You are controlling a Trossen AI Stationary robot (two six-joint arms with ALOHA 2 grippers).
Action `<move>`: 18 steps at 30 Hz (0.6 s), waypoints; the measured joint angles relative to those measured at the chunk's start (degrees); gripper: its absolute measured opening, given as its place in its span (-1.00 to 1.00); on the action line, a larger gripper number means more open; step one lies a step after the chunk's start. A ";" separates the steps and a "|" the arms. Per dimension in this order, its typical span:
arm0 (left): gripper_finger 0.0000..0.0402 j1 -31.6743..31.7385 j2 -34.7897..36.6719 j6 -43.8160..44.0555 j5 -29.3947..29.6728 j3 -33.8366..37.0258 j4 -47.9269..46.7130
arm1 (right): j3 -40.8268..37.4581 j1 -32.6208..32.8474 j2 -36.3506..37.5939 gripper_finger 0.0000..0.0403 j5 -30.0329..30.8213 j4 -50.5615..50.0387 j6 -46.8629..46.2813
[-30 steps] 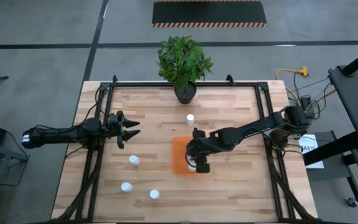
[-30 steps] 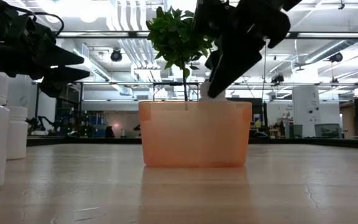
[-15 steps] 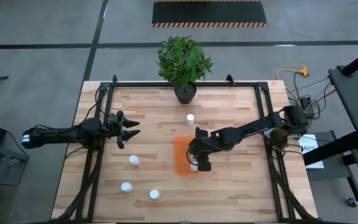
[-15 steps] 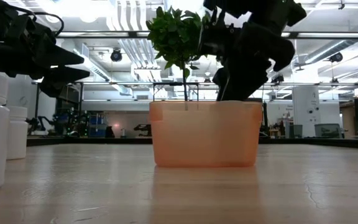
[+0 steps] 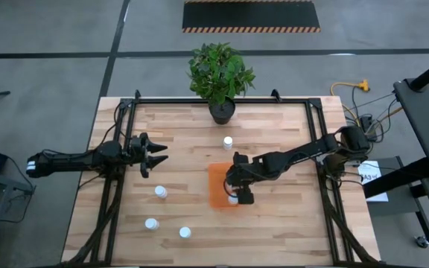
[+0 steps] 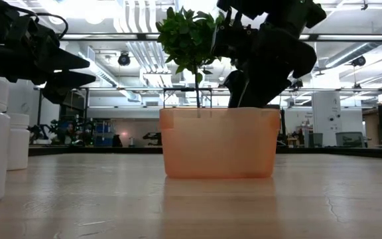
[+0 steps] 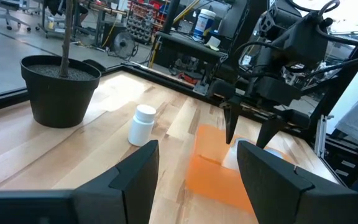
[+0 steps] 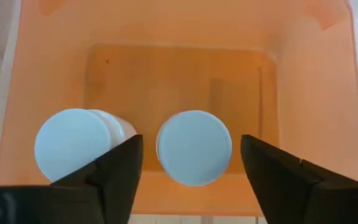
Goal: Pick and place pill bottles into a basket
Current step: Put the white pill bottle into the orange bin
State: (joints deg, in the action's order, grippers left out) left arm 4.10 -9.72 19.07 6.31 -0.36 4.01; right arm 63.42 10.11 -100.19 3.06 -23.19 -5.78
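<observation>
Fingers of our right gripper point(image 8: 191, 180) stood apart above two pill bottles point(image 8: 194, 147) upright in the basket point(image 5: 218, 186). Our left gripper point(image 5: 157, 154), parted, waited at nine o'clock.

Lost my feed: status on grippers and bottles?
Right gripper open over the orange basket, straddling one of two pill bottles inside. Left gripper open, idle at table's left. Nothing in the way.

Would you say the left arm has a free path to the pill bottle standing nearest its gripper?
Probably yes: the left gripper hangs open over bare wood, and that bottle stands alone, apart from the basket and the right gripper.
</observation>
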 joint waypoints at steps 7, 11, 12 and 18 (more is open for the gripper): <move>0.00 0.00 0.00 0.00 -0.02 0.00 0.00 | 1.63 0.00 0.35 0.44 -0.01 -0.52 0.24; 0.00 -0.01 0.00 0.00 0.00 0.00 0.00 | 4.17 -0.01 0.38 0.42 0.01 -0.57 0.44; 0.00 0.00 0.00 0.00 -0.01 0.00 0.00 | 4.88 -0.03 0.38 0.41 0.01 -0.59 0.46; 0.00 0.00 0.00 0.00 0.00 0.00 0.00 | 7.54 -0.45 0.49 0.35 0.11 -0.74 0.88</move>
State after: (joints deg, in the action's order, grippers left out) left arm 4.10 -9.72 19.07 6.30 -0.36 4.01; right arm 70.95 9.66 -99.70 3.17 -23.93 -4.90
